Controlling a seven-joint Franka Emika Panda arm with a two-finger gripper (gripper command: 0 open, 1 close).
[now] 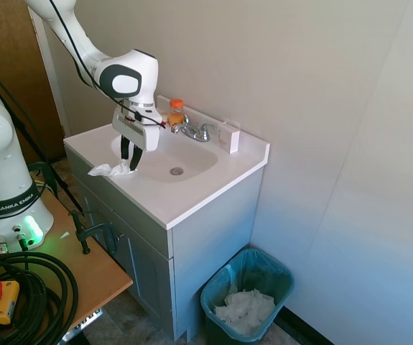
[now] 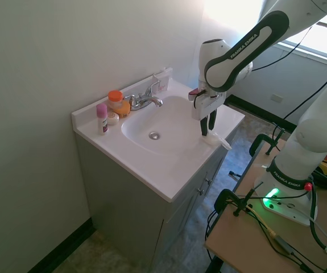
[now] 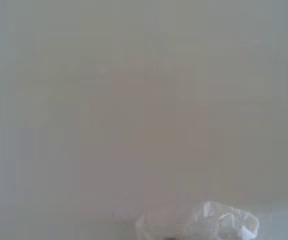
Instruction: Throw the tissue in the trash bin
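Note:
The tissue (image 1: 110, 170) is a small white wad on the front rim of the white vanity top (image 1: 192, 194), beside the basin. It also shows as a white scrap (image 2: 220, 140) near the counter's edge and at the border of the wrist view (image 3: 224, 226). My gripper (image 1: 130, 165) (image 2: 207, 132) points straight down with its dark fingers still apart, at one end of the tissue, which still touches the counter. The teal-green trash bin (image 1: 284, 279) stands on the floor against the wall, beside the cabinet's far end and well below the gripper.
White paper wads (image 1: 243, 309) lie in the bin. At the back of the basin are a chrome faucet (image 1: 195, 131), an orange-capped bottle (image 1: 176, 113) and a pink-capped tube (image 2: 102, 116). A wooden table (image 1: 91, 269) stands close by the cabinet front.

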